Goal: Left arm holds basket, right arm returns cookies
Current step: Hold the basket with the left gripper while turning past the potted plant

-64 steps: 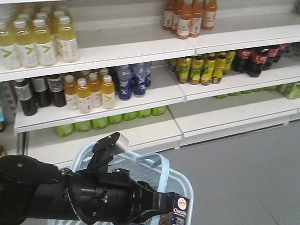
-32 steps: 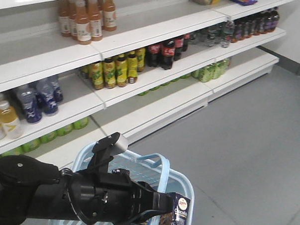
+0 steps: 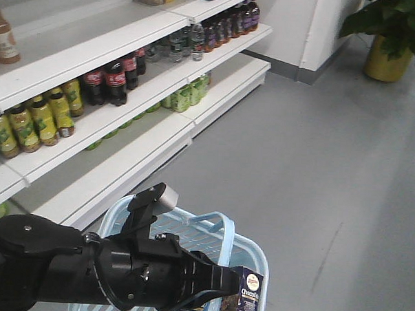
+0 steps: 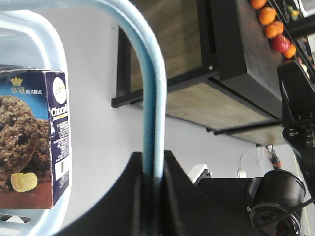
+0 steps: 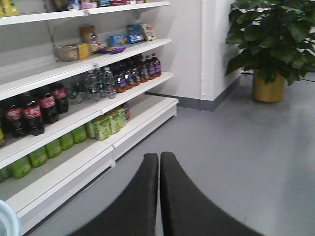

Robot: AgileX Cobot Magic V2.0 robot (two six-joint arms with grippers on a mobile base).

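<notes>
Cookies [image 3: 250,296] half behind left arm [image 3: 65,270]

White store shelves [image 3: 142,144] of bottled drinks [image 3: 107,82] along my left, grey floor [image 3: 317,174] ahead, white wall [image 3: 289,25], potted plant [image 3: 392,22] beside it.

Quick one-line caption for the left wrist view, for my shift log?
Left gripper clamps the blue basket by its handle; the cookie box stands upright inside.

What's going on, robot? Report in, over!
Left gripper shut on the basket handle. Right gripper shut, empty. Cookies standing in the basket. Drink shelves off to the left.
</notes>
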